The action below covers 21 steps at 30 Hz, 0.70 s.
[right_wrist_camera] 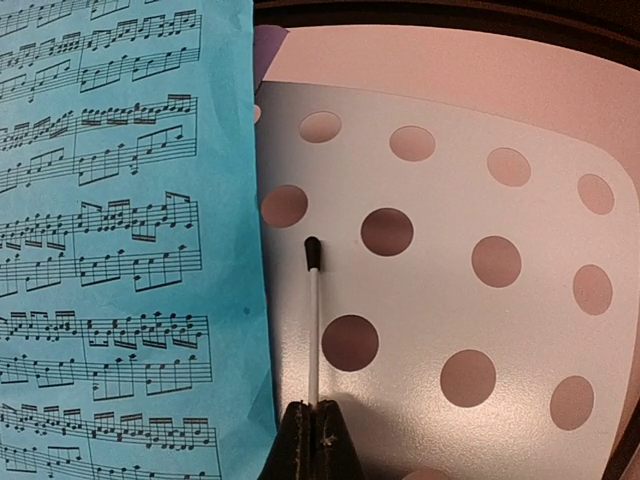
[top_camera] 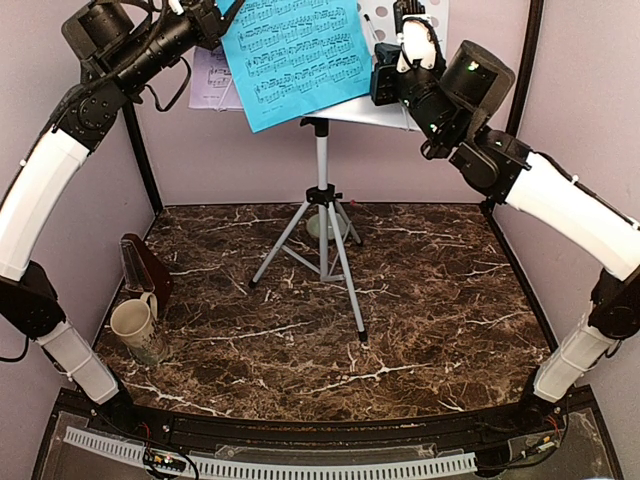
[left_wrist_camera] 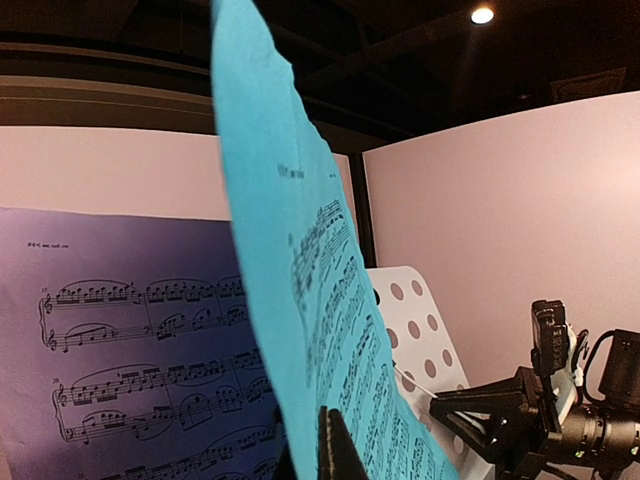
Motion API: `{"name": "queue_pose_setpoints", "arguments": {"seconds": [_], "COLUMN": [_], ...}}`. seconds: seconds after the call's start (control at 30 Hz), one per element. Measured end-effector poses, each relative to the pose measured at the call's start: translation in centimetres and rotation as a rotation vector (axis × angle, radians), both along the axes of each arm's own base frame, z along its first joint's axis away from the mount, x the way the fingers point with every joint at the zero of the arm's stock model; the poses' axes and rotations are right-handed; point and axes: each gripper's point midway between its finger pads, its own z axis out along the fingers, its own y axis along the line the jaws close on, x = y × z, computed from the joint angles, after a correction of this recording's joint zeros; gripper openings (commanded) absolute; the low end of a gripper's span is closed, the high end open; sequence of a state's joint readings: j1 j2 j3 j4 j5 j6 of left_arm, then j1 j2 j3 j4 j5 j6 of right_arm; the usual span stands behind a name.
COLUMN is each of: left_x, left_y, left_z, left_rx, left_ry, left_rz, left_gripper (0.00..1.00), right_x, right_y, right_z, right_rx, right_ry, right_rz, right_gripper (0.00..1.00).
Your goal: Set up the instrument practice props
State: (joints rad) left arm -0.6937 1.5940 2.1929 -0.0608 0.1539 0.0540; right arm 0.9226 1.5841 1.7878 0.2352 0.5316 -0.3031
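The silver tripod music stand (top_camera: 322, 215) stands mid-table, its perforated tray (top_camera: 360, 112) at the top. The lilac sheet (top_camera: 212, 82) rests on the tray's left part and also shows in the left wrist view (left_wrist_camera: 120, 350). My left gripper (top_camera: 215, 15) is shut on the bright-blue sheet (top_camera: 295, 55), held edge-on in front of the tray (left_wrist_camera: 300, 250). My right gripper (right_wrist_camera: 314, 415) is shut on a thin white rod with a black tip (right_wrist_camera: 314, 320), close against the tray (right_wrist_camera: 430, 310) beside the blue sheet (right_wrist_camera: 120, 250). The dark-brown metronome (top_camera: 145, 265) sits on the table at far left.
A cream mug (top_camera: 135, 325) stands in front of the metronome near the left edge. A small pale-green bowl (top_camera: 325, 228) sits behind the tripod legs. Lilac walls and black posts close in the back and sides.
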Motion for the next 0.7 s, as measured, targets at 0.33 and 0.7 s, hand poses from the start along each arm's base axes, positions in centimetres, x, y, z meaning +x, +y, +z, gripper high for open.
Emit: {"name": "queue_pose_setpoints", "arguments": {"seconds": [0.33, 0.7], "left_x": [0.3, 1.0], "left_y": [0.1, -3.1], "left_z": [0.1, -0.2], "left_rx": [0.009, 0.084], "left_ry": [-0.015, -0.117], "left_rz": [0.027, -0.057], "left_gripper": [0.0, 0.0], "right_x": [-1.3, -2.7], "right_y": [0.2, 1.1], "right_z": [0.0, 0.0], "right_rx": [0.045, 0.005], "right_ry": [-0.085, -0.174], "right_rz": [0.068, 0.146], "right_gripper": [0.0, 0.0]}}
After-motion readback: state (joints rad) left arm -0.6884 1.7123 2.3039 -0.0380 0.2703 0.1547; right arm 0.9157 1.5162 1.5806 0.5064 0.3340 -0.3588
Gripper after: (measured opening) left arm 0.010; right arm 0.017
